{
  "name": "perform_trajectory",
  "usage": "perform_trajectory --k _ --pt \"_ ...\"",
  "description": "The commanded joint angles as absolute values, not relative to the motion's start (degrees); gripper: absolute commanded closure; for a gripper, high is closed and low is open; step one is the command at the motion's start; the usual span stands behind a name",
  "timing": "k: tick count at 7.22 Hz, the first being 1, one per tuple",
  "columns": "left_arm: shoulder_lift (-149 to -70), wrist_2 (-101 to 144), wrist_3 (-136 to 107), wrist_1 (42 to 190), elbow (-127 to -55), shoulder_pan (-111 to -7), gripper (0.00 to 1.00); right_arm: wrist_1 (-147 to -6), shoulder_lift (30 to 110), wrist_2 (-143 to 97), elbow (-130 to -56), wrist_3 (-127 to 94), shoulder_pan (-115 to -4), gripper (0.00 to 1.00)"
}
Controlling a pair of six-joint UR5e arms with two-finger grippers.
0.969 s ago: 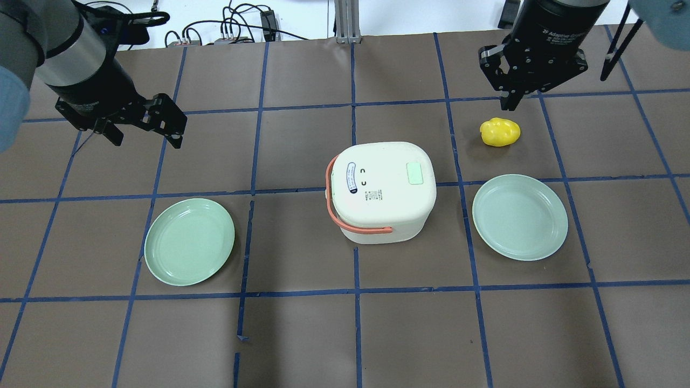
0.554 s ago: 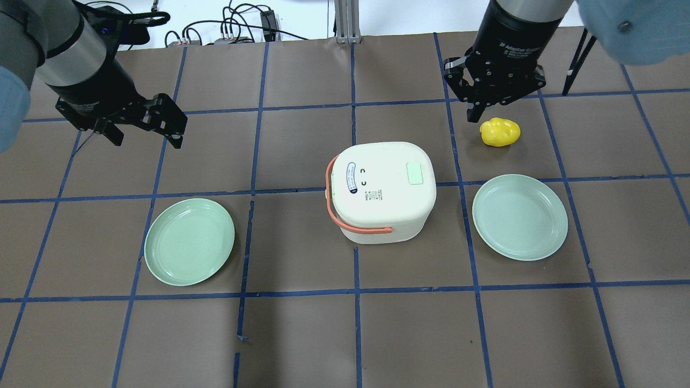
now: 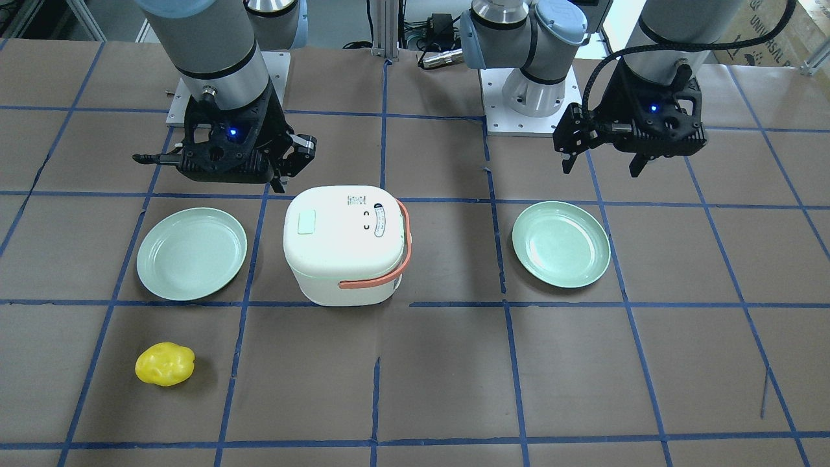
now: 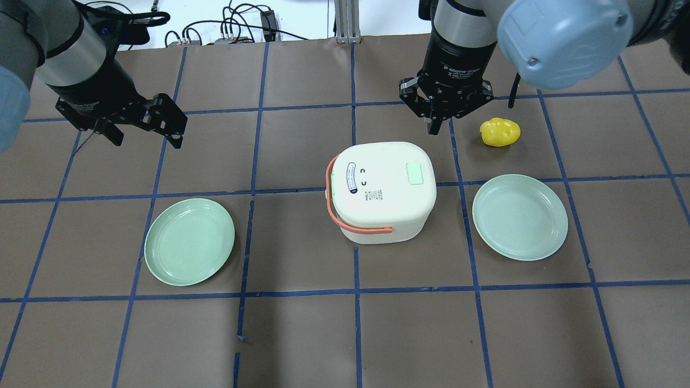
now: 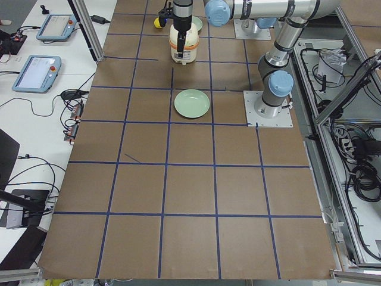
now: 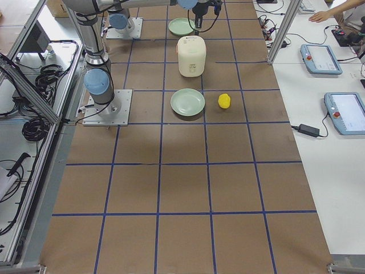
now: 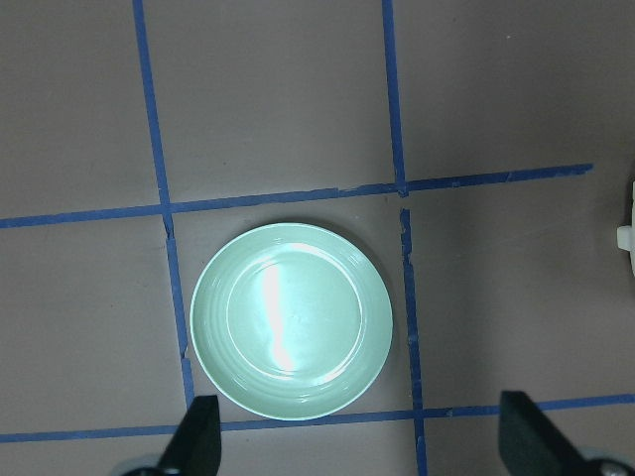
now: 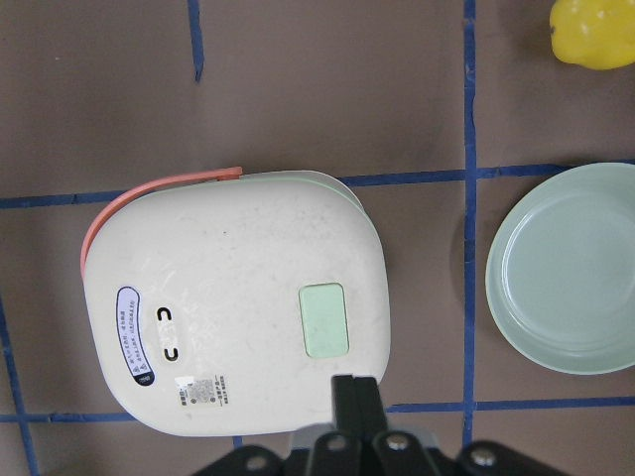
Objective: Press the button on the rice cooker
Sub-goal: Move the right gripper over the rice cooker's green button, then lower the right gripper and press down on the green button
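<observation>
On the desk (image 4: pixel 302 334) the rice cooker (image 4: pixel 380 188) stands central, lid shut, contents hidden; the left plate (image 4: pixel 189 241) and right plate (image 4: pixel 519 216) flank it, both bare; the left fingers (image 4: pixel 146 141) hang spread wide, empty; the right fingers (image 4: pixel 434 125), pinched together on nothing, hover just beyond the cooker; seemingly the approach; next, they must line up over the pale green button (image 4: pixel 414 173) and descend squarely.

Quick count on the surface (image 4: pixel 302 334): one cooker (image 4: pixel 380 207), with one green button (image 4: pixel 415 173) on top and one orange handle (image 4: pixel 366 230), two green plates (left plate (image 4: pixel 189 241), right plate (image 4: pixel 519 216)), and just one yellow toy (image 4: pixel 500 132).
</observation>
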State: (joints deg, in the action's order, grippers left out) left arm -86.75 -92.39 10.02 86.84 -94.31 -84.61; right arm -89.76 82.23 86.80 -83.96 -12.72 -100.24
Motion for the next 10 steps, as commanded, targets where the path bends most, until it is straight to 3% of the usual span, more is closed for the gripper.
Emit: perform_trajectory --k 1,10 --pt "-86.7 -92.4 10.0 86.8 -94.3 -84.6 0.00 -93.0 81.6 88.2 -87.0 -12.2 -100.5 0.95" --pt "-86.7 -92.4 10.0 86.8 -94.3 -84.6 0.00 -105.8 79.4 88.2 -94.4 -13.2 -103.3 0.93"
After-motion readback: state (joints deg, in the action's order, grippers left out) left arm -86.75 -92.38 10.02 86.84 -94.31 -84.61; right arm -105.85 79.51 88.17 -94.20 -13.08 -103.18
